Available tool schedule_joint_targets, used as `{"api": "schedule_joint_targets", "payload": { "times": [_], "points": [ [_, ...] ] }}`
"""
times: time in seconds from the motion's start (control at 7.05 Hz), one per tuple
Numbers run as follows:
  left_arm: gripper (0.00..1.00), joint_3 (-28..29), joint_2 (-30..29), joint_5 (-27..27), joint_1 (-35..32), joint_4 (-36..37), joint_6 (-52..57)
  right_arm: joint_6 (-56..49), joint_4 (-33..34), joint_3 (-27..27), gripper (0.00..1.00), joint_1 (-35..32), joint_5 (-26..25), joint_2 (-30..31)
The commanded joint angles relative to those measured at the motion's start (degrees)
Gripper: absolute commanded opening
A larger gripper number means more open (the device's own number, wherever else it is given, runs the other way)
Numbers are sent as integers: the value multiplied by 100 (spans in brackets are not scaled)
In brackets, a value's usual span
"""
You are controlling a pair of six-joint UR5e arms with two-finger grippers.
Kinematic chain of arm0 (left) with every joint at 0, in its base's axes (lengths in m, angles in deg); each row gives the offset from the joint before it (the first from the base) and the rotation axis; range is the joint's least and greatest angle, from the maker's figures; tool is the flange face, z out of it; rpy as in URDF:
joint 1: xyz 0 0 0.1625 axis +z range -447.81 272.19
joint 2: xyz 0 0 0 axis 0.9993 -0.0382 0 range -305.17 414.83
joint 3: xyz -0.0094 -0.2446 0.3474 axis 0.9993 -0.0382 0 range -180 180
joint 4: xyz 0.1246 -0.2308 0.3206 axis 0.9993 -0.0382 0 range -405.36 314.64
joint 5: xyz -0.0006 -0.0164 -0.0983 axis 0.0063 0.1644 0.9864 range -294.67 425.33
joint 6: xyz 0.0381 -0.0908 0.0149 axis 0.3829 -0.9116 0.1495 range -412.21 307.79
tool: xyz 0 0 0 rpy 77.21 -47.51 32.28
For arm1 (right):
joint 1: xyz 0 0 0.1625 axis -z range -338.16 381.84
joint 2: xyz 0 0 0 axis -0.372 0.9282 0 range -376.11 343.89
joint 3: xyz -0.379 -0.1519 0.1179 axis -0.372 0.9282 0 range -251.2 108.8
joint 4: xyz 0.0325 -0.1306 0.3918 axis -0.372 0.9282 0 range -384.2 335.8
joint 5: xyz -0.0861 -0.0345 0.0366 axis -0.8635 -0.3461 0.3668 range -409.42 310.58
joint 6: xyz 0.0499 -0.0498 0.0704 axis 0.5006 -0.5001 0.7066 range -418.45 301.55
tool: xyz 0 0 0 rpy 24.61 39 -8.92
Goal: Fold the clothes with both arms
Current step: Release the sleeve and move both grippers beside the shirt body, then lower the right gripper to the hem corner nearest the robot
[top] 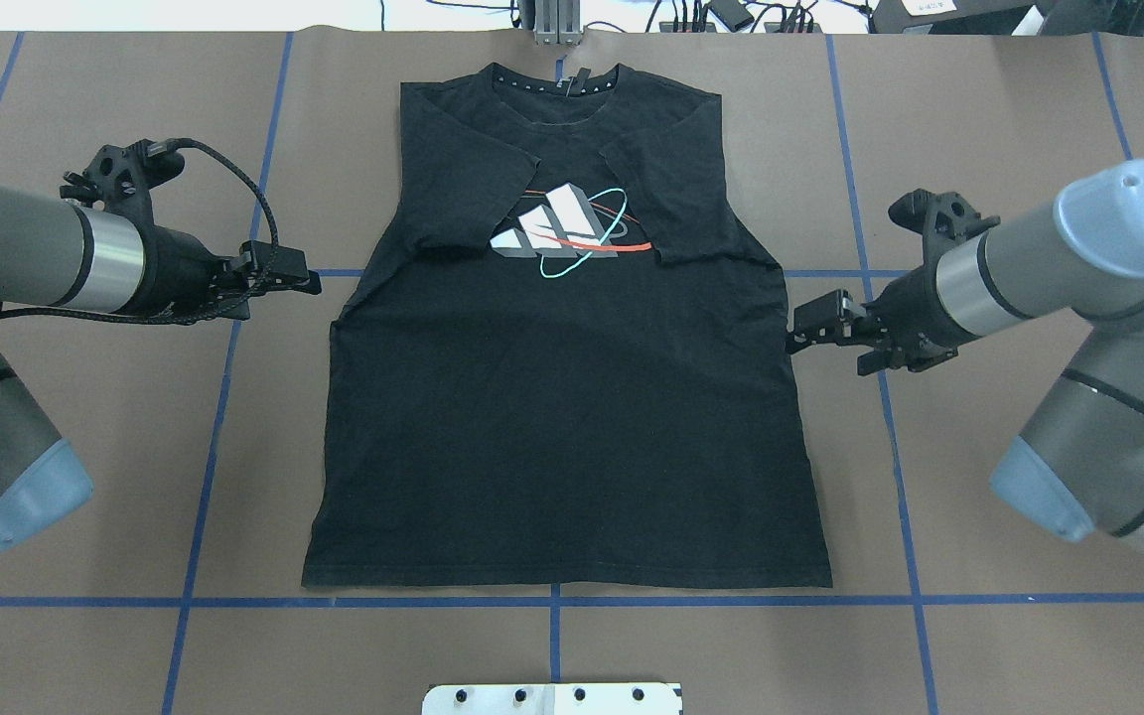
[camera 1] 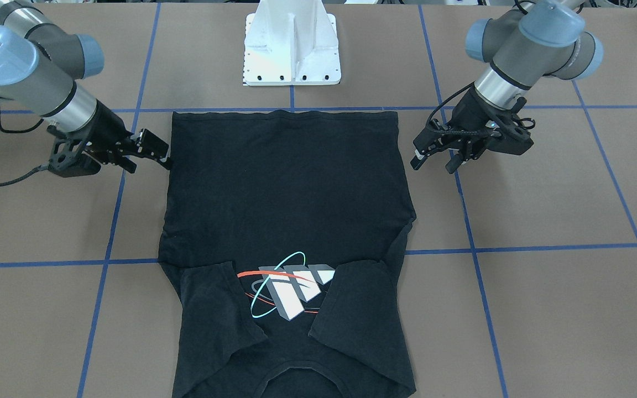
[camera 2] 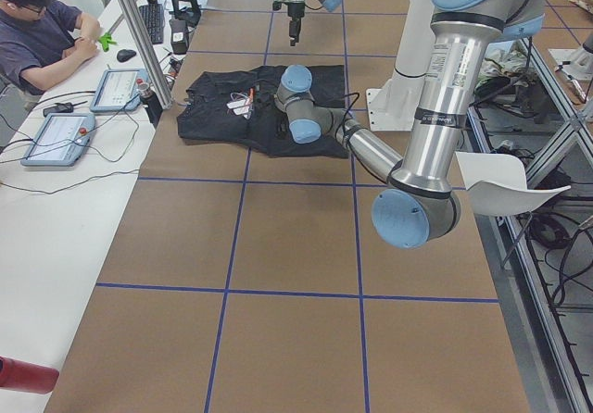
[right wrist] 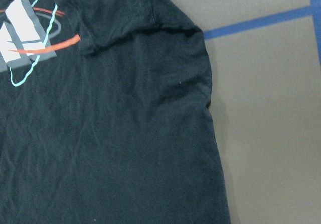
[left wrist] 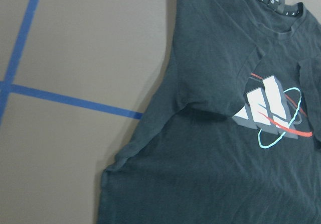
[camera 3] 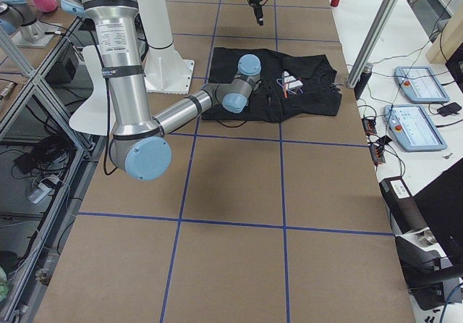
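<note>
The shirt (left wrist: 200,179) is laid flat on the table (left wrist: 85,38), pretty much in the middle. Both sleeves are folded in over the chest, their edges lying over the logo's sides. The collar (left wrist: 273,8) is seen up top. Blue tape (left wrist: 75,102) is run right up to the shirt's side edge.

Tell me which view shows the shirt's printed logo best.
The left wrist-mounted view: the logo fills the most frame, with only its edges tucked under the folded sleeves. Overhead and front-facing show it smaller, also partly covered; the right wrist catches only part; the side views show a speck.
</note>
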Motion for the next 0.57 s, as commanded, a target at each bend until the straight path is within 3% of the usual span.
{"api": "schedule_joint_targets", "payload": {
  "times": [0.0, 0.43],
  "points": [
    [99, -48, 32, -18, 0, -12, 42, 54, -14, -247, 99, 712, 74, 426],
    [99, -127, 32, -62, 0, -20, 42, 256, -15, -397, 98, 1451, 66, 708]
  ]
}}
